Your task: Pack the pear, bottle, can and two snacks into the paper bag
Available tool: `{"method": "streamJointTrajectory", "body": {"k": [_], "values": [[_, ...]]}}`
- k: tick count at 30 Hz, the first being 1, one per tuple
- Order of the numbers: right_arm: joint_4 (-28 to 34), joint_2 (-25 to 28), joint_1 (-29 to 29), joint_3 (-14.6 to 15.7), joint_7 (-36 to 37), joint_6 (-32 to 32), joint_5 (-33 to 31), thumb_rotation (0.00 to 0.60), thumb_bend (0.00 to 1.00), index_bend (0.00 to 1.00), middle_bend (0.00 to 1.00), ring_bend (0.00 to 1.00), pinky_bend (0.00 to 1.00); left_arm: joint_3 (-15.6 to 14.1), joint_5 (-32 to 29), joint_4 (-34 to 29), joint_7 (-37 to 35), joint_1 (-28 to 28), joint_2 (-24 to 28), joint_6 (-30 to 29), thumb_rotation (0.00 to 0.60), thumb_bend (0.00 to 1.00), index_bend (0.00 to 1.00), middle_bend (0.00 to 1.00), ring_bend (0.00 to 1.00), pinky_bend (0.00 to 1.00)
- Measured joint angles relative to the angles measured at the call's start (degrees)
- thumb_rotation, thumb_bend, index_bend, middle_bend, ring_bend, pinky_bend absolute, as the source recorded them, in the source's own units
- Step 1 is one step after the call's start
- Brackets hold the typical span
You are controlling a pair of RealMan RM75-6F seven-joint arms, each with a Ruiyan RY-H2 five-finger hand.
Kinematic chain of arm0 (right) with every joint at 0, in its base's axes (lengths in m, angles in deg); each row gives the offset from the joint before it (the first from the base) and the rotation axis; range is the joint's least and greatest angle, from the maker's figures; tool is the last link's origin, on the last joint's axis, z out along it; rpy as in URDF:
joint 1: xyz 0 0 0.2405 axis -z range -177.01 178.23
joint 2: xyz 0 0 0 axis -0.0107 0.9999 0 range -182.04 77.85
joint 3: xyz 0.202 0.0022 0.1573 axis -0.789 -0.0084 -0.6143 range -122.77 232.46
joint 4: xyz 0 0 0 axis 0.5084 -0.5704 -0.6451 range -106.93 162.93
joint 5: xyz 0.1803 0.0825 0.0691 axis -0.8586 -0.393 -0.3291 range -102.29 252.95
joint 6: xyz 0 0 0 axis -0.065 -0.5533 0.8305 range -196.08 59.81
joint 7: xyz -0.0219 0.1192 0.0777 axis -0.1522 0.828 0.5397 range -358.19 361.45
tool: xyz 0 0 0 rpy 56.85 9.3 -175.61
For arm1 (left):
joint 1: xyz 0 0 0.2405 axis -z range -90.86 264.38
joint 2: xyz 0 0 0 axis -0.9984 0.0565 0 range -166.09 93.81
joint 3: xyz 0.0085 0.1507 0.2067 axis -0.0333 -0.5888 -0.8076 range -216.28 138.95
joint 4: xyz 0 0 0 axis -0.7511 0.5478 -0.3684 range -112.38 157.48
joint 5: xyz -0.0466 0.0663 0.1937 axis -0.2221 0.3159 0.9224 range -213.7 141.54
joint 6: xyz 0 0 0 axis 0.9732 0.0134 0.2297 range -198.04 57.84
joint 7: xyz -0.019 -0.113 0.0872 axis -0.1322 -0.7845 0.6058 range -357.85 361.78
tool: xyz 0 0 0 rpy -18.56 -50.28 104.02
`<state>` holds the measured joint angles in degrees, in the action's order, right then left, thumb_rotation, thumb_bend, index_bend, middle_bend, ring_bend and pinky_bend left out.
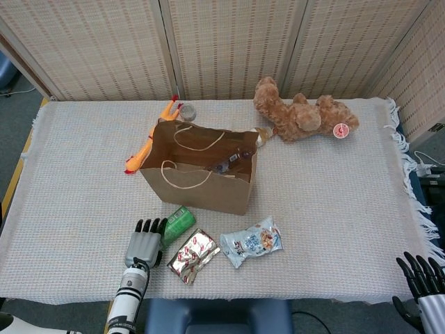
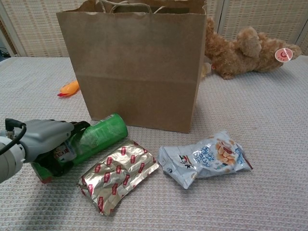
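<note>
While the left hand [image 2: 45, 139] wraps around the green can [image 2: 98, 136] for lifting, the bag [image 1: 201, 167] waits open at twelve o'clock; right hand [image 1: 421, 278] idles empty, fingers apart.

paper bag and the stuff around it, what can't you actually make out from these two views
- Paper bag contents: head view shows only dark shapes inside; chest view shows just its front wall.
- Pear: not seen in either view, possibly inside the bag.
- Green can: the left hand covers its near end and label.
- Right hand: cut off by the head view's corner, absent in chest view.
- Grey object behind the bag: too small to identify.
</note>
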<state>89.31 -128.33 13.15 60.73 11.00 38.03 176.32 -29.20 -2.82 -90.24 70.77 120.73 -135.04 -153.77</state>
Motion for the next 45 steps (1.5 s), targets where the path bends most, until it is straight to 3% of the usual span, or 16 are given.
{"method": "streamJointTrajectory", "body": {"k": [3,8,10,13,16,25,39,45], "values": [[-0.06,-0.02,0.03,0.01,0.08,0.01,-0.02,0.600,0.23,0.00,0.00,0.00,0.00,-0.56,-0.12,0.71,0.24,0.63,-0.09,-0.68,0.600,0.35,0.00,0.00,0.00,0.05],[-0.12,-0.05,0.02,-0.01,0.03,0.02,0.00,0.600,0.23,0.00,0.00,0.00,0.00,-1.22,0.07,1.78,0.16,1.43,-0.22,-1.41,0.600,0.35,0.01,0.01,0.02,0.21],[-0.13,-0.07,0.02,-0.01,0.04,0.03,0.00,0.600,0.23,0.00,0.00,0.00,0.00,-1.52,0.73,2.18,0.05,1.62,-0.29,-1.71,0.600,0.38,0.10,0.13,0.15,0.33],[-0.12,-0.07,0.04,0.00,0.03,0.05,0.01,0.600,0.23,0.00,0.00,0.00,0.00,-2.08,2.46,3.10,-0.91,1.69,-0.60,-2.18,0.600,0.49,0.39,0.44,0.46,0.60],[-0.14,-0.06,0.07,0.01,0.06,0.08,-0.01,0.600,0.23,0.00,0.00,0.00,0.00,-2.81,4.24,3.98,-2.40,1.52,-0.80,-2.69,0.600,0.58,0.53,0.59,0.60,0.70],[-0.21,-0.09,0.10,0.00,0.27,0.12,-0.04,0.600,0.23,0.00,0.00,0.00,0.00,-3.41,6.57,4.26,-3.26,1.19,0.57,-4.39,0.600,0.61,0.57,0.64,0.64,0.74],[-0.20,-0.12,0.06,-0.01,0.00,0.15,0.07,0.600,0.23,0.00,0.00,0.00,0.00,7.42,7.31,-2.16,-9.46,0.19,15.79,-8.03,0.600,0.61,0.56,0.63,0.64,0.73],[-0.11,-0.11,0.04,-0.01,-0.19,0.13,0.10,0.600,0.23,0.00,0.00,0.00,0.00,9.28,5.88,-2.79,-12.03,-0.30,18.68,-8.30,0.600,0.61,0.56,0.63,0.64,0.73]]}}
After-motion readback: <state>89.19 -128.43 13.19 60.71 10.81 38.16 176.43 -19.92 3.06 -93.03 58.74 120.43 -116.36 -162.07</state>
